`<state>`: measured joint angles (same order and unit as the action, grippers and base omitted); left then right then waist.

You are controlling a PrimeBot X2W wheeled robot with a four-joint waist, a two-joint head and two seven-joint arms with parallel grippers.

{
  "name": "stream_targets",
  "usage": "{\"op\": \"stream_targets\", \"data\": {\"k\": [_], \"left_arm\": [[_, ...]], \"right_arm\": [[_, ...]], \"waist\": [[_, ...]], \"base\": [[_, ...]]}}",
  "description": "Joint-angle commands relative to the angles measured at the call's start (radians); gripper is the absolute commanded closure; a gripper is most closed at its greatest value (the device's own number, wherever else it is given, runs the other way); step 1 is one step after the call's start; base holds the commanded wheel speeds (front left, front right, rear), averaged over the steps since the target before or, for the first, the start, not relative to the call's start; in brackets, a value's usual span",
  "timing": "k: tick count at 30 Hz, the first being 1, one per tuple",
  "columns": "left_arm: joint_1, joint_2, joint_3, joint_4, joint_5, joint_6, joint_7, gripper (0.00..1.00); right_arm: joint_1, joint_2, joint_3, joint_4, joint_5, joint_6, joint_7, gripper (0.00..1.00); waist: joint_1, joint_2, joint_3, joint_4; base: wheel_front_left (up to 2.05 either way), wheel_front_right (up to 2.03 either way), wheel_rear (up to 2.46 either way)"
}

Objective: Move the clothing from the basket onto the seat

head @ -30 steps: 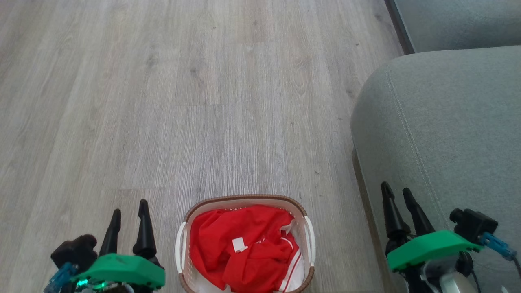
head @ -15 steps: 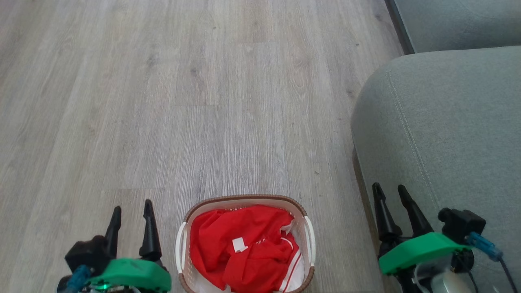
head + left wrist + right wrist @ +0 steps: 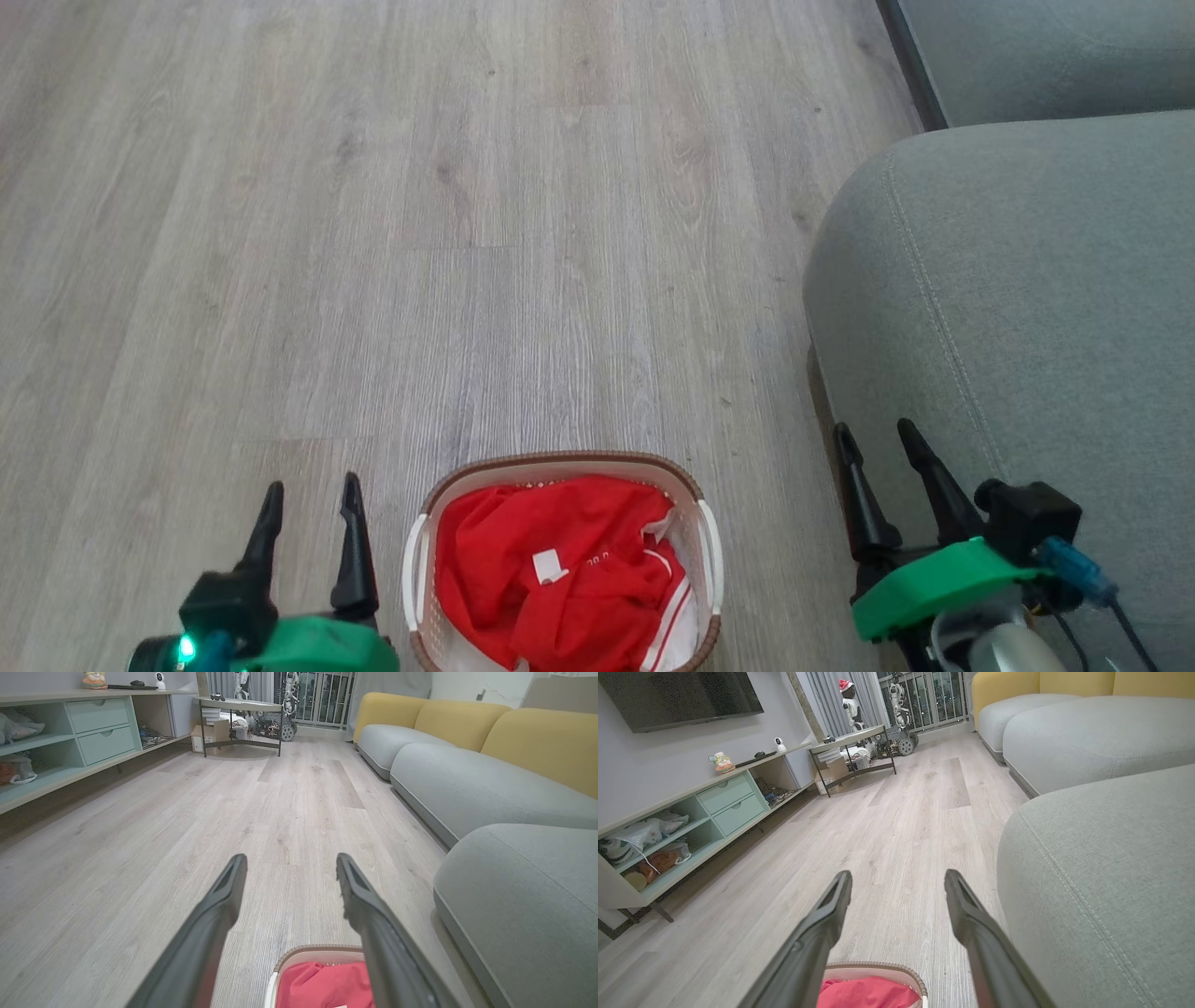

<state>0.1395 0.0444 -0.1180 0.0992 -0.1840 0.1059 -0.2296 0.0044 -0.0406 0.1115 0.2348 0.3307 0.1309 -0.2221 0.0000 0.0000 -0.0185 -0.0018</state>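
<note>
The red clothing (image 3: pixel 560 569) lies crumpled inside the white perforated basket (image 3: pixel 560 458) with the brown woven-look rim. A small white tag (image 3: pixel 548 564) faces up on top, and white stripes show along the right side of the heap. The basket stands on the pale wood-plank floor (image 3: pixel 467 233), at the bottom middle of the head view, between the two arms.

The left pincer (image 3: pixel 313 482) hovers just left of the basket, its two dark fingers spread apart with nothing between them. In the left wrist view the floor shows through the gap, and the basket's rim sits low by the right-hand finger.

The right pincer (image 3: pixel 876 427) is likewise parted and empty. It is held at the rounded front edge of the grey-green seat (image 3: pixel 1027 299), to the right of the basket.

The seat rises to the right of the basket, near it but apart, with a strip of floor between them and stitched seams running across its top.
</note>
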Motion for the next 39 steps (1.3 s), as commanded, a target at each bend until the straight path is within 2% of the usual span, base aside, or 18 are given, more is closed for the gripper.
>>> {"op": "stream_targets", "data": {"k": [1,7,15,39], "left_arm": [[-0.016,0.008,0.023,-0.038,0.032,0.003,-0.015,0.00],[-0.003,0.007,0.024,-0.035,0.084,-0.001,-0.032,0.00],[-0.001,0.006,0.040,-0.019,0.027,-0.013,-0.032,0.00],[-0.006,0.006,0.032,-0.011,0.029,-0.014,-0.032,0.00]], "right_arm": [[-0.042,-0.009,0.031,-0.035,-0.034,0.000,-0.022,0.00],[-0.038,-0.010,0.040,-0.034,-0.099,0.000,-0.040,0.00],[-0.034,-0.010,0.033,-0.030,-0.098,0.000,-0.040,0.00],[-0.037,-0.010,0.026,-0.026,-0.097,0.000,-0.040,0.00]], "waist": [[0.0000,0.0000,-0.001,0.000],[0.0000,0.0000,-0.008,0.000],[0.0000,0.0000,-0.009,0.001],[0.0000,0.0000,0.000,0.000]], "base": [[0.00,0.00,0.00],[0.00,0.00,0.00],[0.00,0.00,0.00],[0.00,0.00,0.00]]}}
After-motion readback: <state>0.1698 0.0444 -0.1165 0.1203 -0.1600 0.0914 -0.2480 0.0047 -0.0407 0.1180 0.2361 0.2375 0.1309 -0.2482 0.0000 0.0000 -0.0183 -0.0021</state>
